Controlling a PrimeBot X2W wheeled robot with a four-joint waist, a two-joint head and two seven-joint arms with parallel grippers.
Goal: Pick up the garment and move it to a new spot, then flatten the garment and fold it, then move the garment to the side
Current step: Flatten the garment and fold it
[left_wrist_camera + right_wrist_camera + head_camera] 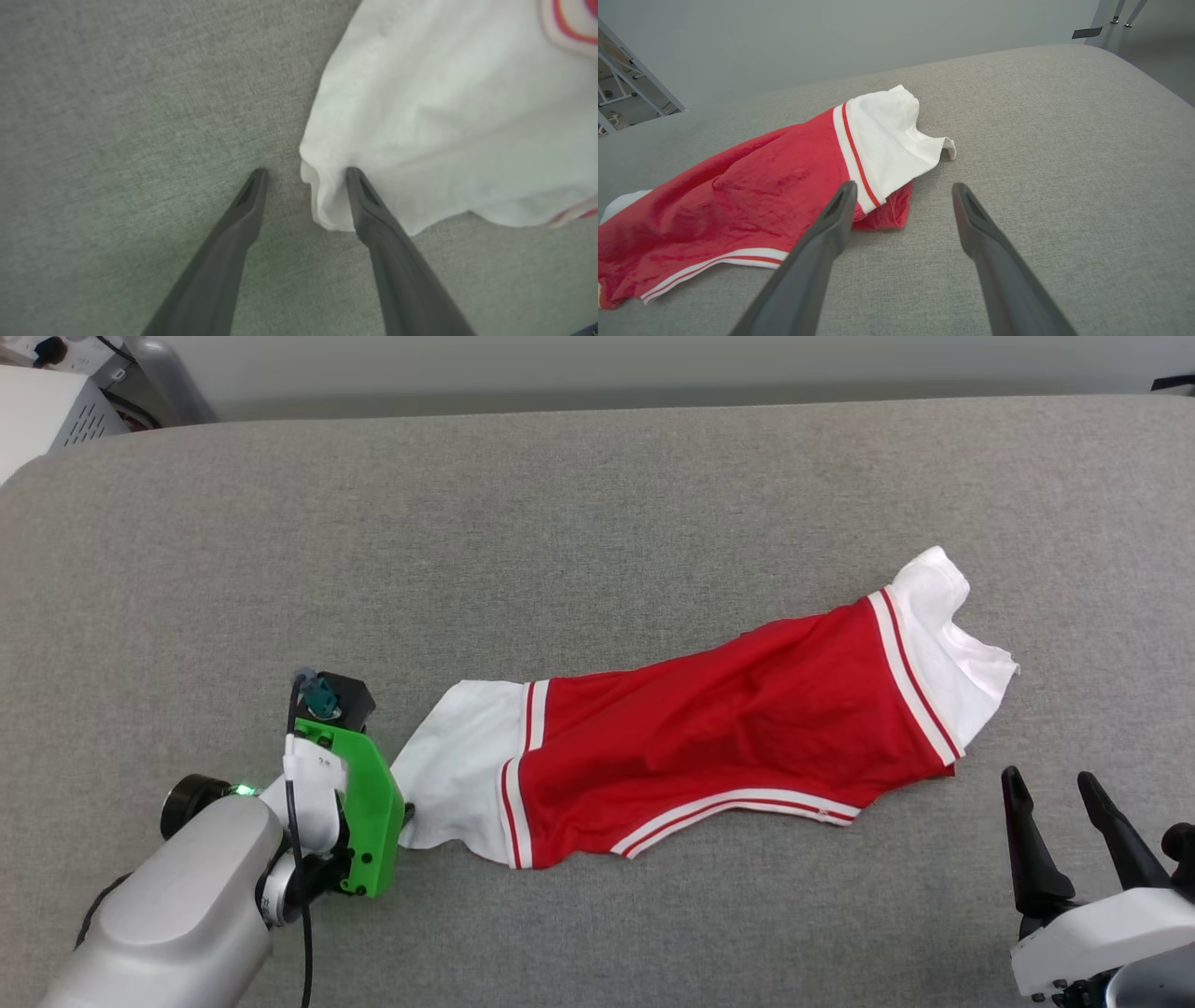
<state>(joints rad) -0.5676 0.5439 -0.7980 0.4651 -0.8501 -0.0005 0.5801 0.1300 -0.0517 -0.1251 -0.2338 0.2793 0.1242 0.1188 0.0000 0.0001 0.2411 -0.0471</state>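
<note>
My left claw (306, 182), at 8 o'clock, stands wide astride a sleeve edge of the red soft-fabric T-shirt with white sleeves (728, 737), gripping nothing. The shirt sprawls from 8 to 2 o'clock on the grey fabric-covered worktop (560, 504). Pinching only that thin lip risks a slip. My wrist view shows this; the green mount (369, 803) hides it from the head view. My right claw (1048, 777), at 4 o'clock, gapes empty.

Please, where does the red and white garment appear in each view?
Head view: the garment lies across the centre, lower left to upper right.
Left wrist view: its white sleeve, upper right, edge between the fingers of the left gripper.
Right wrist view: the garment, left and centre.
Shared landmark: the grey fabric surface.
</note>
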